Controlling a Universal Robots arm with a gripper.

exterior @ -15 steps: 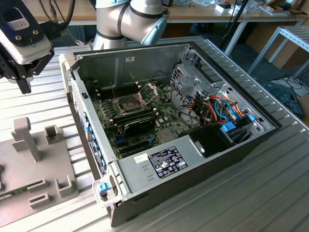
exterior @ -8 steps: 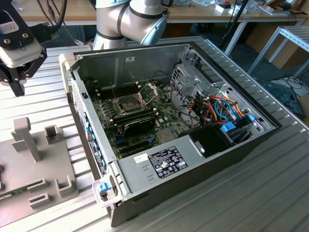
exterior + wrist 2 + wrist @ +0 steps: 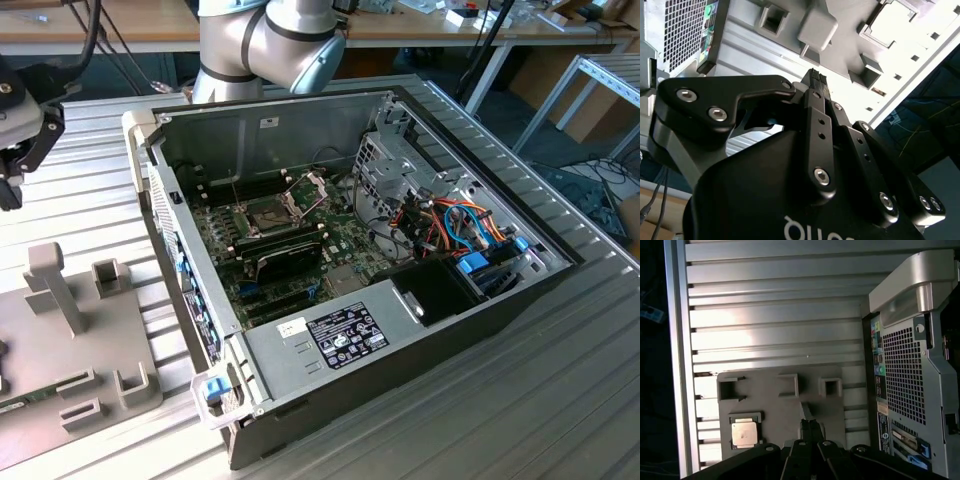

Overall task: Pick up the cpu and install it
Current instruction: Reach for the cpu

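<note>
While the cpu [image 3: 745,433] lies untouched in its tray [image 3: 775,410] below and to one side of the empty, clenched claw [image 3: 809,424], the socket [image 3: 270,214], well apart from it, stands open.

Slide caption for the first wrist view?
Shut gripper over the grey fixture plate; cpu lies on it, not yet grasped.

in the second wrist view the gripper [image 3: 815,76] is hiding much of the grey fixture plate [image 3: 845,50]. the plate is also running off the exterior view's left edge.
</note>
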